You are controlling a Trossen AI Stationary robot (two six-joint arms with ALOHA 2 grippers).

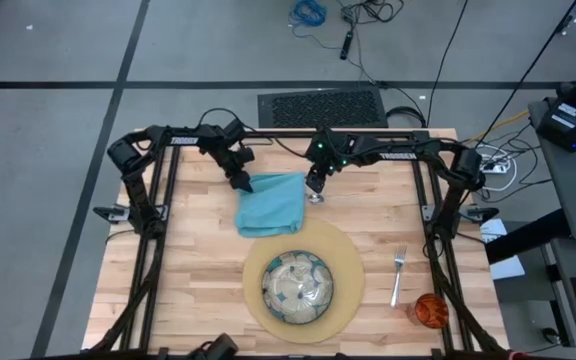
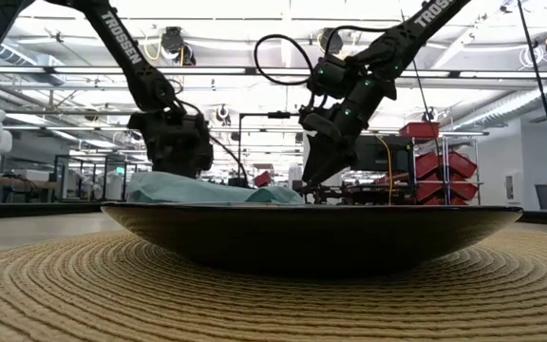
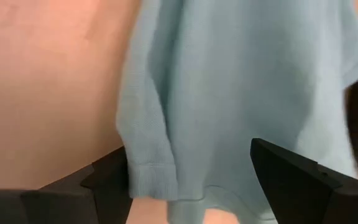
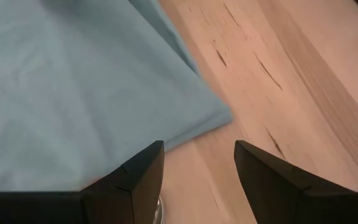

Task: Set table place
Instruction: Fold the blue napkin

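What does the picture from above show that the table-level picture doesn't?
Only from above: the silver fork, the small orange translucent cup and the plate's green pattern. Only at table level: the workshop room behind. Both show the teal cloth napkin, round tan woven placemat, glazed plate, and the open left gripper and right gripper at the napkin's far corners.

Grey floor (image 1: 58, 60) with dark seams, black floor mat (image 1: 321, 107), red bins (image 2: 444, 163) behind.
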